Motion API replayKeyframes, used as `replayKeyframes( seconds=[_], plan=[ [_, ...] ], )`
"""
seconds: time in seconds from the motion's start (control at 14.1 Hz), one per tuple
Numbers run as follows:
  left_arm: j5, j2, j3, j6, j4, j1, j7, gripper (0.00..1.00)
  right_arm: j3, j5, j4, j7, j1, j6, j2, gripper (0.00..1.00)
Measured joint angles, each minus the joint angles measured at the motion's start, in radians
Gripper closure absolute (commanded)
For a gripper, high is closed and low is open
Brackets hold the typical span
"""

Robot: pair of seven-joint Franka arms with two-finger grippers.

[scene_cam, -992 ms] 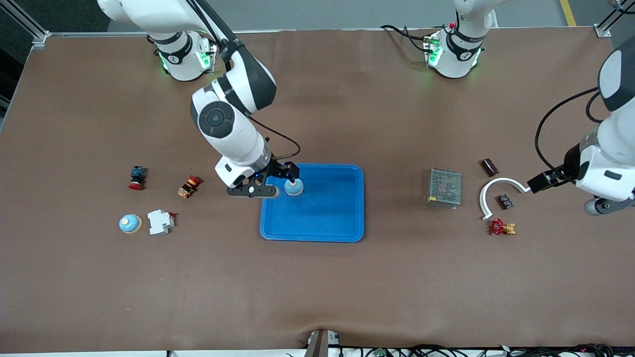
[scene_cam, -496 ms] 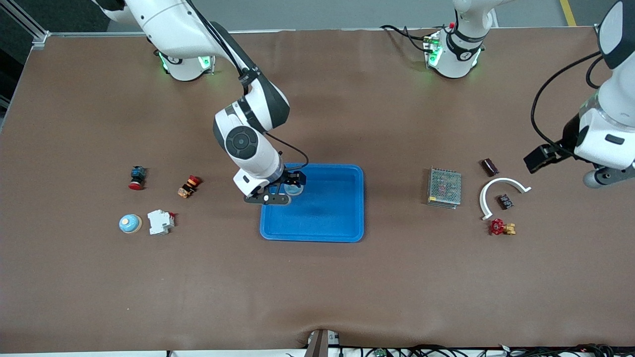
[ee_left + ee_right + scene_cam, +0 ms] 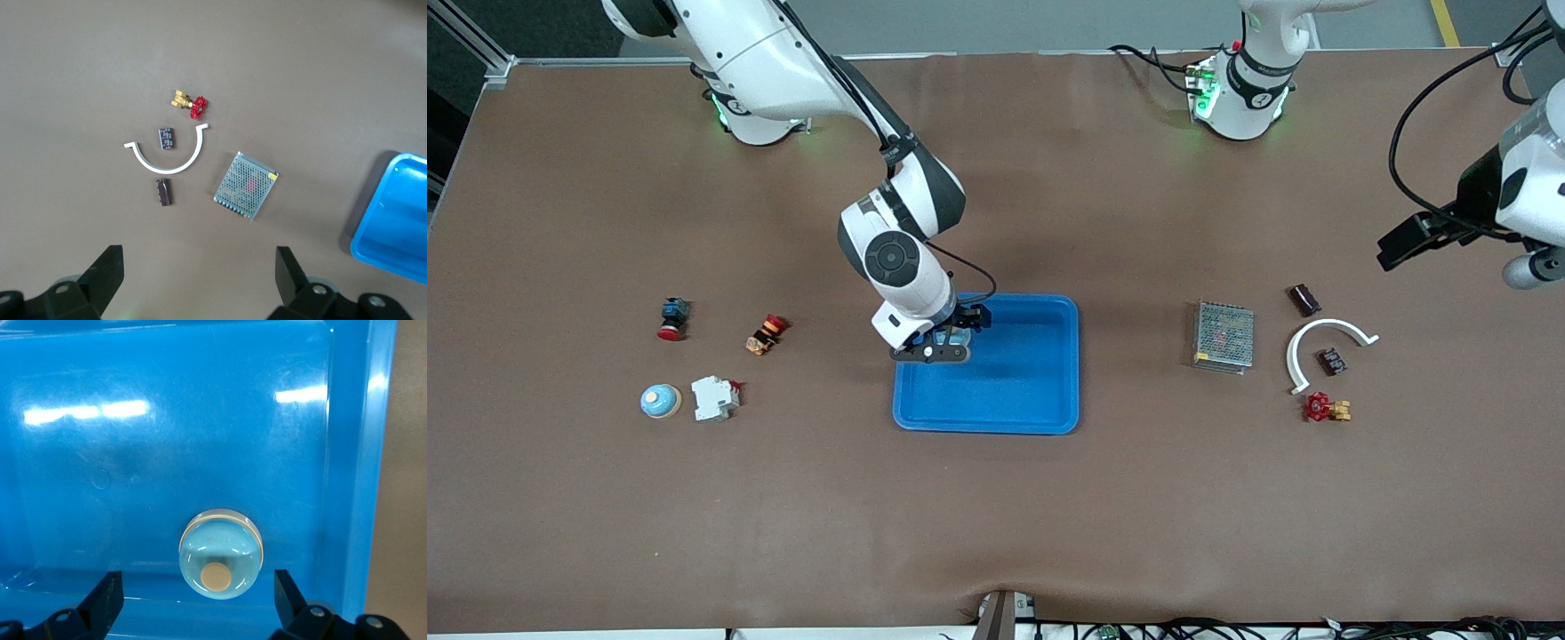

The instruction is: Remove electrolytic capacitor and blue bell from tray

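Note:
A light blue bell (image 3: pixel 220 552) with a tan button sits on the floor of the blue tray (image 3: pixel 1024 378), near the tray's corner toward the right arm's end. My right gripper (image 3: pixel 951 342) hangs low over it, open; its fingers (image 3: pixel 107 593) stand apart on either side of the bell without touching it. My left gripper (image 3: pixel 1396 247) is open and empty, high over the table at the left arm's end. The dark brown capacitor (image 3: pixel 1304 300) lies on the table there and also shows in the left wrist view (image 3: pixel 163 192).
A white arc (image 3: pixel 1323 342), a small black chip (image 3: pixel 1333 360), a red valve (image 3: pixel 1325 407) and a mesh-covered box (image 3: pixel 1223 336) lie by the capacitor. A second blue bell (image 3: pixel 660 401), a white breaker (image 3: pixel 715 397) and two red buttons (image 3: pixel 671 318) lie at the right arm's end.
My right gripper came down, open, over the bell on the tray floor. My left arm rose and drew away from the white arc.

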Motion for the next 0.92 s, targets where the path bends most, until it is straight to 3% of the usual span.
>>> replayKeyframes(
  seconds=[0.28,0.92],
  plan=[
    [-0.011,-0.047,0.038,0.001,-0.035,-0.01,0.03,0.0,-0.01,-0.017,0.0,0.0,0.0,0.003,0.018,0.0],
    [-0.011,-0.06,0.05,0.01,-0.04,-0.053,0.031,0.0,-0.01,-0.034,0.0,0.0,0.0,0.056,0.067,0.0]
  ],
)
